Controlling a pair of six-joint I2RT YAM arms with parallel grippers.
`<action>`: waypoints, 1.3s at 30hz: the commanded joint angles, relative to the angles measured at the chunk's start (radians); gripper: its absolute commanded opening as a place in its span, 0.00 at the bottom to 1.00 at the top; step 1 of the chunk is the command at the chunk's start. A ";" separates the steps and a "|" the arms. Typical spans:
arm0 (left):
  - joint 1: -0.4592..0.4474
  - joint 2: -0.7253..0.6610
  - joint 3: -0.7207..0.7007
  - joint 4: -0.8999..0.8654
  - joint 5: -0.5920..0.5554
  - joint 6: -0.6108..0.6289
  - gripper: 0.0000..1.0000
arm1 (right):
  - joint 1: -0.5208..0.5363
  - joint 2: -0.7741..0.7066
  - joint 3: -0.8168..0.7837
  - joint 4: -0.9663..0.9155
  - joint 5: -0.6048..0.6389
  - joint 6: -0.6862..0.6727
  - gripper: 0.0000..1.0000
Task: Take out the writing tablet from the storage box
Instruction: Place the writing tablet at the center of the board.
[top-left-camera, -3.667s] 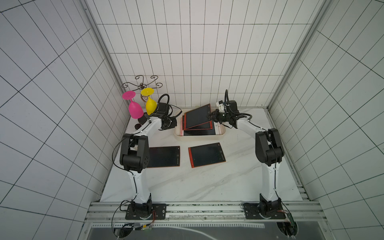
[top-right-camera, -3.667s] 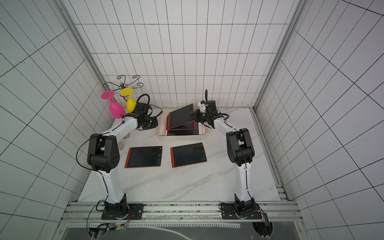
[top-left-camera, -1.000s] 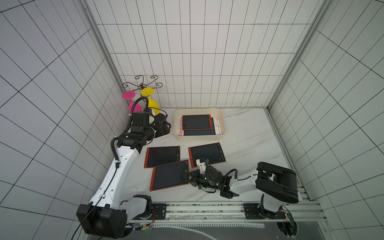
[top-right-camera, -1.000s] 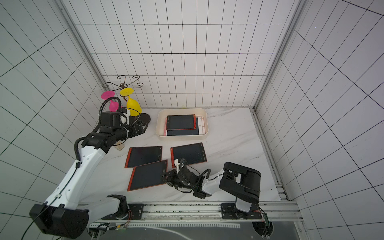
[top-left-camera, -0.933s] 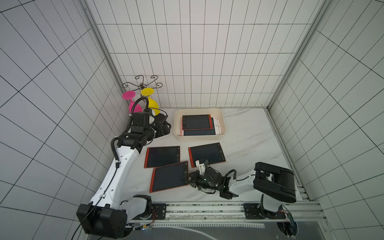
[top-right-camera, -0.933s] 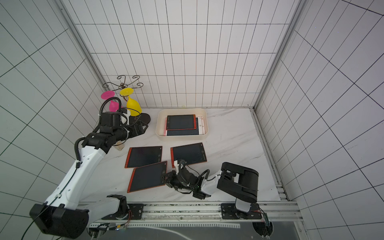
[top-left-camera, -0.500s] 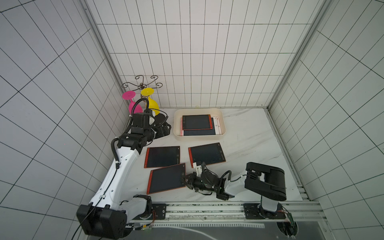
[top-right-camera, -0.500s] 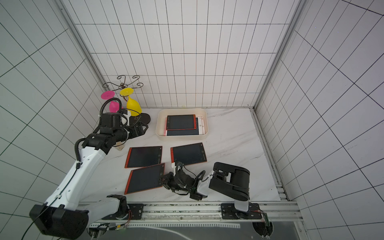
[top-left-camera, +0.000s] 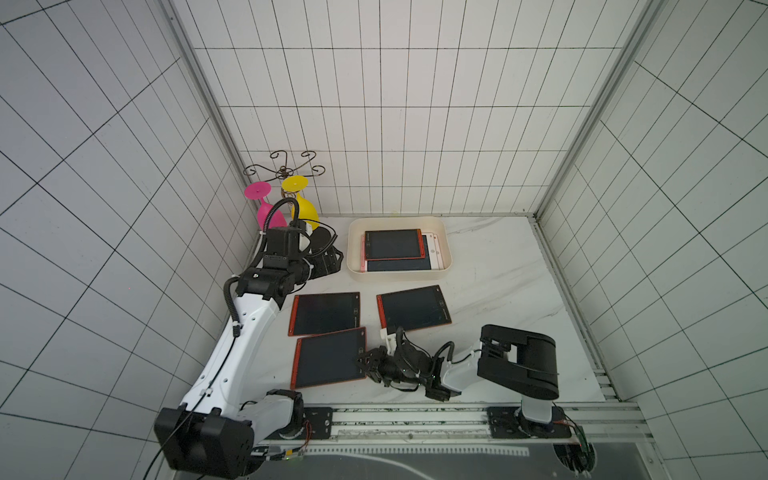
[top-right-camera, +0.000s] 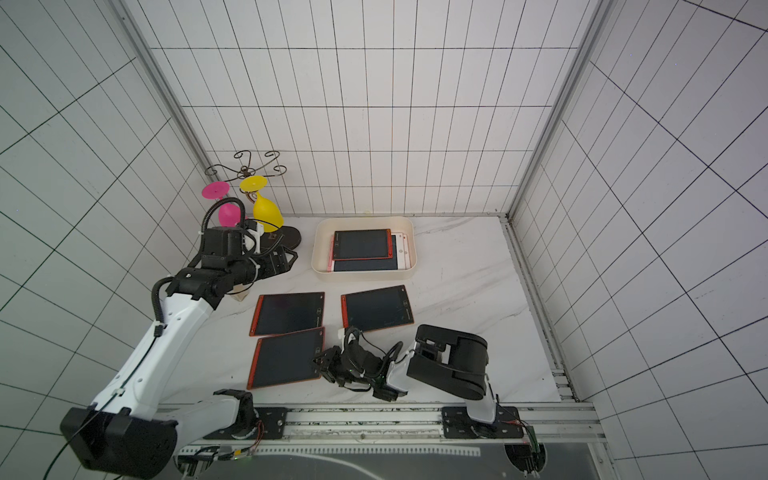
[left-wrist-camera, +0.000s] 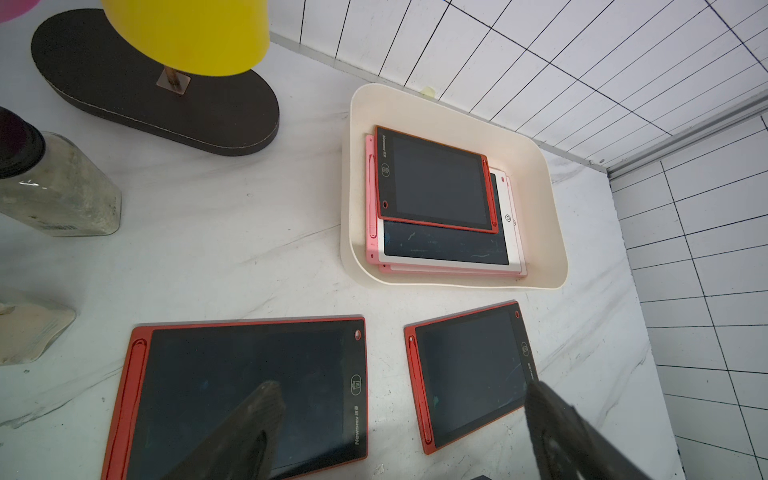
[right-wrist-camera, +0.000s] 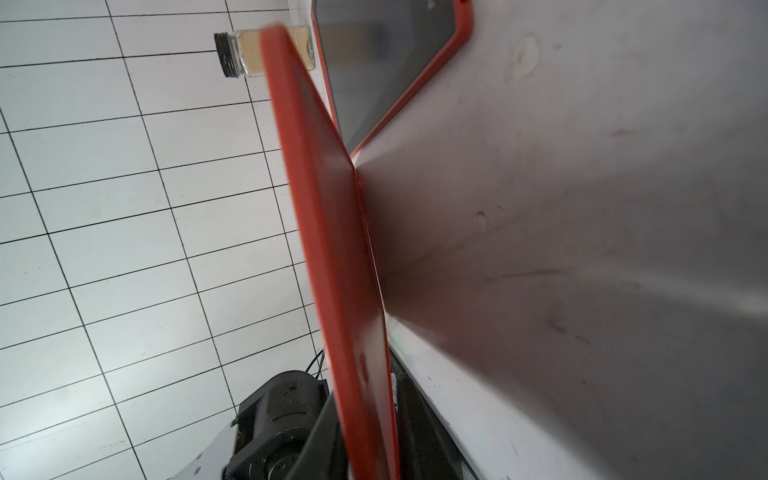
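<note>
Writing tablet (top-left-camera: 330, 357) | edge between right gripper (top-left-camera: 363, 362) jaws | grip possibly loose

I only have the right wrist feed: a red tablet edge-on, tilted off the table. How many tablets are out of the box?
Observer: Three, all red: the left-arm-side tablet, the box-front tablet, and the nearest tablet, with the right gripper at its edge.
Operator: Box emptied?
Observer: No. The storage box holds a red tablet stacked on a white tablet, with a pink tablet underneath.
Operator: Left arm busy?
Observer: The left gripper is open and empty, hanging beside the box.
</note>
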 joint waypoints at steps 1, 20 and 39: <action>0.009 -0.011 -0.013 0.028 0.016 0.014 0.91 | 0.009 0.021 0.067 0.003 -0.013 0.037 0.26; 0.038 -0.015 -0.044 0.061 0.055 0.011 0.91 | 0.015 0.040 0.152 -0.171 -0.034 0.016 0.66; 0.048 -0.017 -0.051 0.065 0.065 0.007 0.91 | 0.012 -0.011 0.261 -0.491 -0.034 -0.037 0.93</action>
